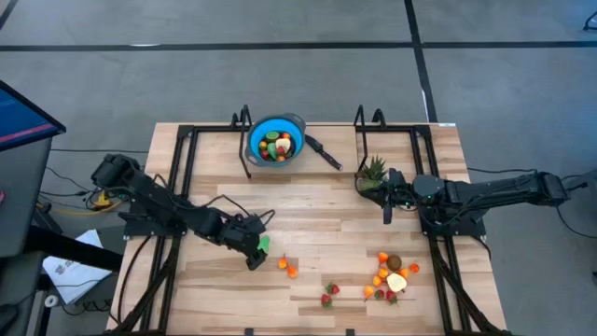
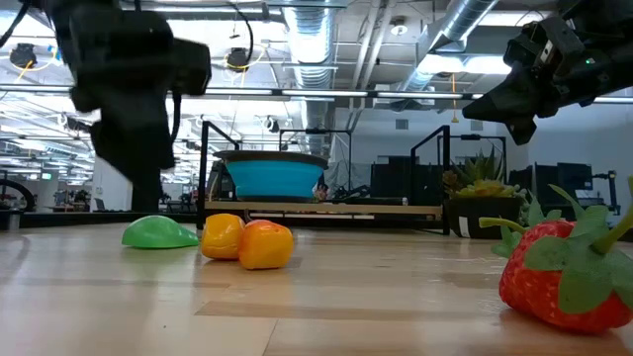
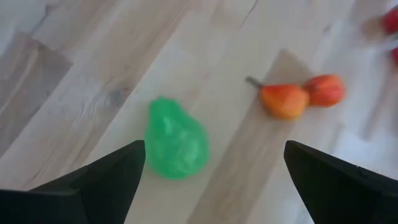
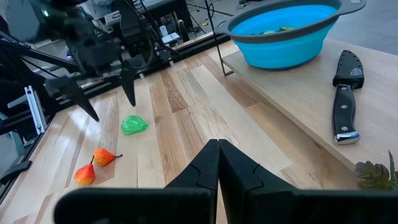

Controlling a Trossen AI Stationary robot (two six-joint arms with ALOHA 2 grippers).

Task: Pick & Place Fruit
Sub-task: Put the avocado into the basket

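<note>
Here, your green pear (image 3: 176, 140) lies loose on the table (image 1: 326, 215), a smooth bright-green toy with a narrow neck and a rounder base, toward the near left part of the wood. Your left end effector (image 1: 256, 247) hangs right over it with its fingers (image 3: 106, 180) spread wide on either side of the pear, not touching it. Just to the right of the pear sit two small orange fruits (image 1: 287, 267), one with a short brown stem, touching each other. Farther right along the near edge you have two strawberries together, then a cluster of fruit (image 1: 392, 274): orange pieces, a brown kiwi, red strawberries and a pale cut peach half. More fruit fills the blue bowl (image 1: 276, 140) at the far edge, with a black-handled knife (image 1: 326, 153) beside it on the right.

Your right end effector (image 1: 388, 207) waits over the right side of the table, fingers pressed together and holding nothing, beside a spiky green plant (image 1: 373, 171).

The table is pale wooden planks with a black metal frame; grey floor surrounds it. Only the low view shows you the room behind: exposed ducts, ceiling lights and work benches. Only the right wrist view shows the knife's rivets.
</note>
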